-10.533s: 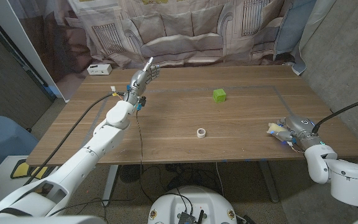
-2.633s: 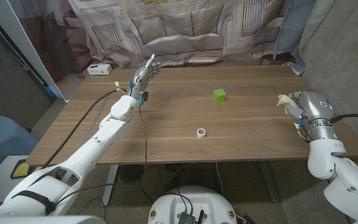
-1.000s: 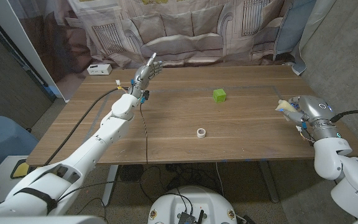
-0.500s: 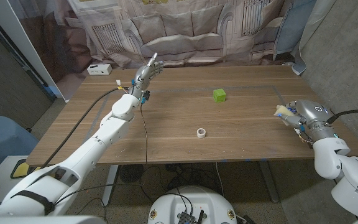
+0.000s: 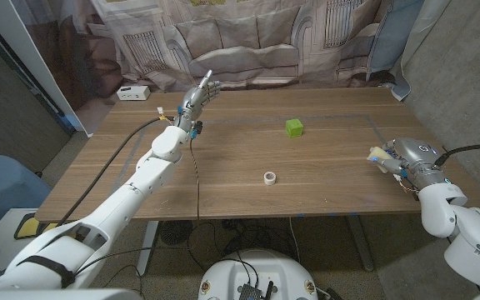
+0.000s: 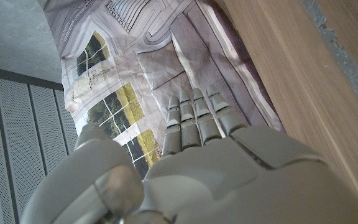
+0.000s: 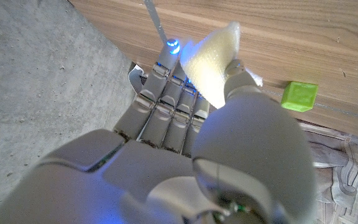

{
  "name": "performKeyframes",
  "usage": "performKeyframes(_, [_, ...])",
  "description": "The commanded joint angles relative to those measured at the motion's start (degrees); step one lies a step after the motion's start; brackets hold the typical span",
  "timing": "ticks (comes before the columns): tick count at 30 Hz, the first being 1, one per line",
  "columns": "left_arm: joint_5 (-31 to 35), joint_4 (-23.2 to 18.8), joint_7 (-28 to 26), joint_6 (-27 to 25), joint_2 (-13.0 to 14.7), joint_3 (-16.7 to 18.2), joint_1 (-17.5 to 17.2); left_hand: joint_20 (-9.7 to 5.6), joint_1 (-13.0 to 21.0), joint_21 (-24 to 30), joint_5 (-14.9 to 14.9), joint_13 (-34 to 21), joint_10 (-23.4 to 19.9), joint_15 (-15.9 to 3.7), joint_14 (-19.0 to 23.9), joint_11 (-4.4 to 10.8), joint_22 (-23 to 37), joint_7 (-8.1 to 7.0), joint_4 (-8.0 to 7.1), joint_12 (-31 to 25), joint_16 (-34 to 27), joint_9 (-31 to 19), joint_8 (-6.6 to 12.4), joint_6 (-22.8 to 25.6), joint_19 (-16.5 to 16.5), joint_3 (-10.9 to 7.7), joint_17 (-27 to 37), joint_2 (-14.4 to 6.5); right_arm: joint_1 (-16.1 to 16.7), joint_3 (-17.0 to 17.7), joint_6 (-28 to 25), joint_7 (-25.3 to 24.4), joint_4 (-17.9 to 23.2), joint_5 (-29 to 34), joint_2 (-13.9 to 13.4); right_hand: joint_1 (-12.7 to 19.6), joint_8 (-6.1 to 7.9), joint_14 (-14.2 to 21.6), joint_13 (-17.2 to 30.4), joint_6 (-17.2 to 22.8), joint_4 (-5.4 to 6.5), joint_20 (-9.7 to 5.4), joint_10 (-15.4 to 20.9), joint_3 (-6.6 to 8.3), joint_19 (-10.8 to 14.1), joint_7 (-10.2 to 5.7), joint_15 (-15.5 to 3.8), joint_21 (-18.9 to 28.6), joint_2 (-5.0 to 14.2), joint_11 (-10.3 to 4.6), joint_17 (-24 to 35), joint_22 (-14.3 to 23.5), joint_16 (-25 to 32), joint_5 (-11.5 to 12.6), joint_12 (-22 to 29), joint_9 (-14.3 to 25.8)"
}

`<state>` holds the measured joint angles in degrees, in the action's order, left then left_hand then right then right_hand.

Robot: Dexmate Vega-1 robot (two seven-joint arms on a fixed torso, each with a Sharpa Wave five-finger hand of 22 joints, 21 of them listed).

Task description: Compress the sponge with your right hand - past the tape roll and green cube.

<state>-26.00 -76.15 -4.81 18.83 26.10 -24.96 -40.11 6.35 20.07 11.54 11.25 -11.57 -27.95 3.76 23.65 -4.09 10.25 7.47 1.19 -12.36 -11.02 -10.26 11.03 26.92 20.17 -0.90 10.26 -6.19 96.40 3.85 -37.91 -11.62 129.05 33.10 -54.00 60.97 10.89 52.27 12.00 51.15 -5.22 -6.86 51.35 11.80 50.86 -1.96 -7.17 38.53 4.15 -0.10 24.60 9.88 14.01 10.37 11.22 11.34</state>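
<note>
The right hand [image 5: 404, 157] is gripping the pale sponge [image 7: 211, 57] at the table's [image 5: 323, 179] right edge, right of the green cube [image 5: 294, 127] and tape roll [image 5: 269, 177]; squeezing evenly should be keeping it from slipping out.

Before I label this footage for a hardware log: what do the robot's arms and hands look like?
Both arms have smooth white rounded shells. The left hand and right hand are grey metallic with segmented fingers. A black cable runs along the left arm, and another leads to the right wrist. Small blue parts show at the left wrist, and a blue light glows by the right hand's fingers.
</note>
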Motion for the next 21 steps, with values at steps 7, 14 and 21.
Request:
performKeyframes(7, [0.3,0.4,0.2,0.5,-0.5,-0.3,0.8,-0.11,0.4,0.0,-0.2,-0.2,-0.1,0.04,0.5,0.25,0.1,-0.10,0.42,0.0,0.1,-0.3,0.00,0.2,0.4,-0.15,0.2,-0.3,-2.0,-3.5,-2.4,0.9,-0.8,-2.9,-3.6,-0.6,0.14,-0.8,0.2,-0.8,-0.33,-0.37,-0.6,-0.13,-0.6,0.04,-1.18,-0.2,0.02,0.21,0.3,0.1,0.2,-0.1,0.3,0.1])
performKeyframes(14, [0.7,0.3,0.5,0.3,-0.2,-0.4,1.4,-0.10,0.4,0.0,-0.2,-0.2,-0.1,0.03,0.5,0.17,0.1,-0.11,0.44,0.0,0.1,-0.3,0.00,0.2,0.4,-0.16,0.2,-0.3,-2.9,-5.3,-4.4,1.0,-0.8,-3.2,-5.8,-0.6,0.04,-1.2,0.2,-1.2,-0.48,-0.36,-1.0,-0.13,-0.6,-0.11,-1.13,-0.3,0.05,0.05,0.4,0.1,0.1,-0.1,0.2,0.1])
performKeyframes(21, [0.9,0.4,0.4,0.1,-0.3,-0.5,1.6,-0.10,0.3,0.0,-0.2,-0.2,-0.1,0.07,0.5,0.01,0.1,-0.15,0.46,0.0,0.1,-0.3,-0.02,0.2,0.4,-0.17,0.2,-0.2,-4.1,-7.5,-6.5,1.1,-1.0,-4.0,-7.9,-0.7,0.02,-1.5,0.2,-1.5,-0.55,-0.29,-1.2,-0.13,-1.0,-0.06,-1.01,-0.5,0.07,0.15,0.3,0.1,0.0,-0.1,0.2,0.0])
